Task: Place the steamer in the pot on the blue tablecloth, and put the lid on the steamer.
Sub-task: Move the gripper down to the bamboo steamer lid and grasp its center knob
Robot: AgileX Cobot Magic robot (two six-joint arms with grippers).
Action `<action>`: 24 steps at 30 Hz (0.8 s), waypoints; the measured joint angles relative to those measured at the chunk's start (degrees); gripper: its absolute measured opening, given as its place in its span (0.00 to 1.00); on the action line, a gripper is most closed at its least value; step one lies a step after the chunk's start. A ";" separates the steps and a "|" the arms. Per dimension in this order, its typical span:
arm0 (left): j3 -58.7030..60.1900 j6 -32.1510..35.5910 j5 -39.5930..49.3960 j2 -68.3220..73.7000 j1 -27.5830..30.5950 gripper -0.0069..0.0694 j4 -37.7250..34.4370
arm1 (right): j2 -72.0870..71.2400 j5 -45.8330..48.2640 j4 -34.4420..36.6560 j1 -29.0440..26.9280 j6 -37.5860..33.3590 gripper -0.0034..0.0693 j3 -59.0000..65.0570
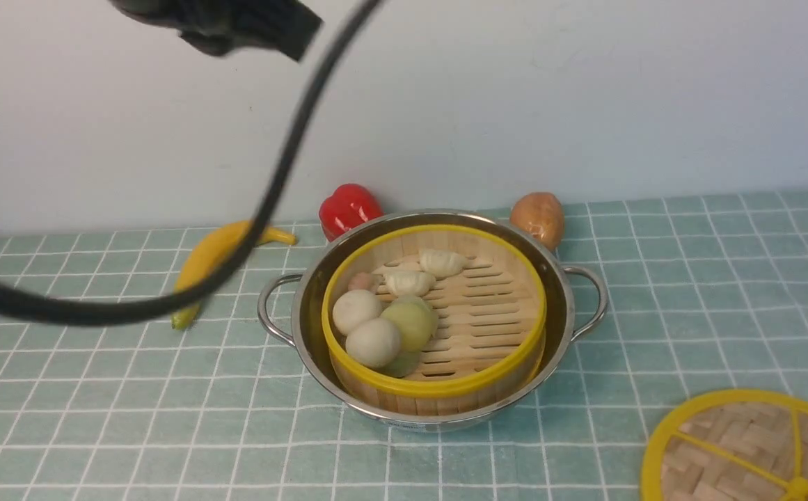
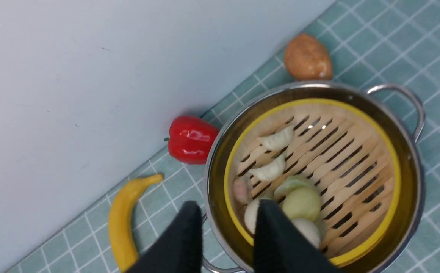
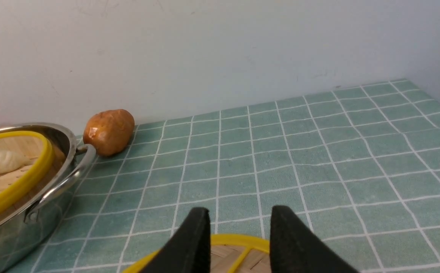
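Observation:
The steamer [image 1: 494, 313], a bamboo basket with a yellow rim, sits inside the steel pot [image 1: 310, 306] on the blue tablecloth [image 1: 97, 417]. Several buns and dumplings lie on its slatted floor. The lid [image 1: 745, 445] rests flat on the cloth at the near right, partly cut off by the frame. In the left wrist view my left gripper [image 2: 229, 206] hangs open and empty above the pot's [image 2: 409, 159] near-left edge and the steamer [image 2: 341, 151]. My right gripper [image 3: 238, 212] is part open, well above the lid's height, holding nothing.
A banana [image 1: 212, 250] lies left of the pot, and a red pepper [image 1: 349, 207] and a brown potato [image 1: 538, 217] lie behind it by the wall. A black cable [image 1: 285, 167] from the left arm [image 1: 223, 21] swings across the front view's left side.

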 joint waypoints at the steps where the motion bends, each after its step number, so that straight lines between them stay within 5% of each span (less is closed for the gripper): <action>1: 0.00 -1.73 0.00 -3.14 0.64 0.14 -0.83 | 0.00 0.00 0.00 0.00 0.00 0.38 0.00; 6: 0.00 -4.07 0.04 -9.66 0.80 0.06 -1.09 | 0.00 0.00 0.00 0.00 0.00 0.38 0.00; 24: -0.05 -4.66 0.46 -24.45 0.80 0.09 4.47 | 0.00 0.00 0.00 0.00 0.00 0.38 0.00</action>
